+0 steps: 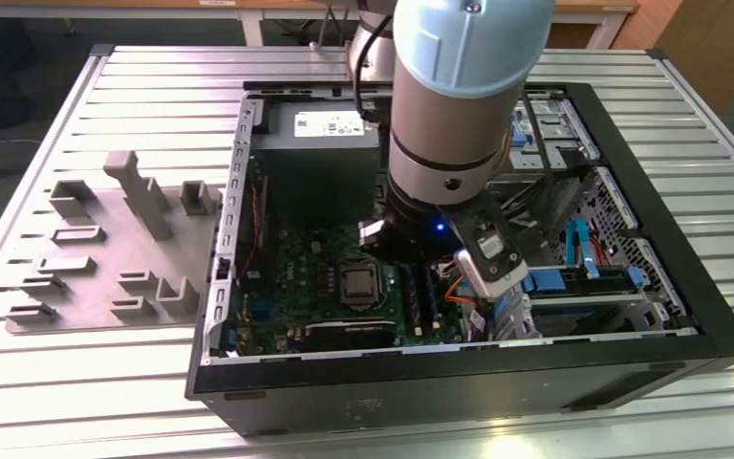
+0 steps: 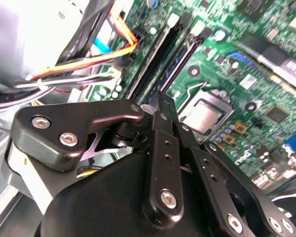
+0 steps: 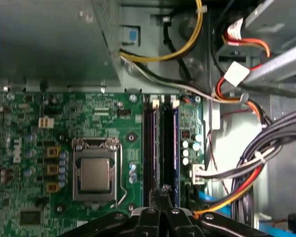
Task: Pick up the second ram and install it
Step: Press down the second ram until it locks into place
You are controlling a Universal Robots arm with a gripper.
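My gripper (image 3: pixel 164 191) is shut, its black fingertips pressed together with nothing showing between them. It hangs low inside the open computer case (image 1: pixel 711 335), over the long black memory slots (image 3: pixel 149 148). A thin dark blue stick, the second ram (image 3: pixel 175 148), stands on edge in the slot right beside the fingertips. In the second wrist view the gripper (image 2: pixel 159 101) points at the same slots, and the ram (image 2: pixel 181 58) shows as a blue strip between them. Whether the fingertips touch the stick I cannot tell.
The processor socket (image 3: pixel 95 173) lies beside the slots. Bundles of orange, red and grey cables (image 3: pixel 246 168) crowd the other side. A grey power supply (image 1: pixel 316 143) fills the far end of the case. A grey fixture plate (image 1: pixel 112 249) with blocks lies at the exterior view's left.
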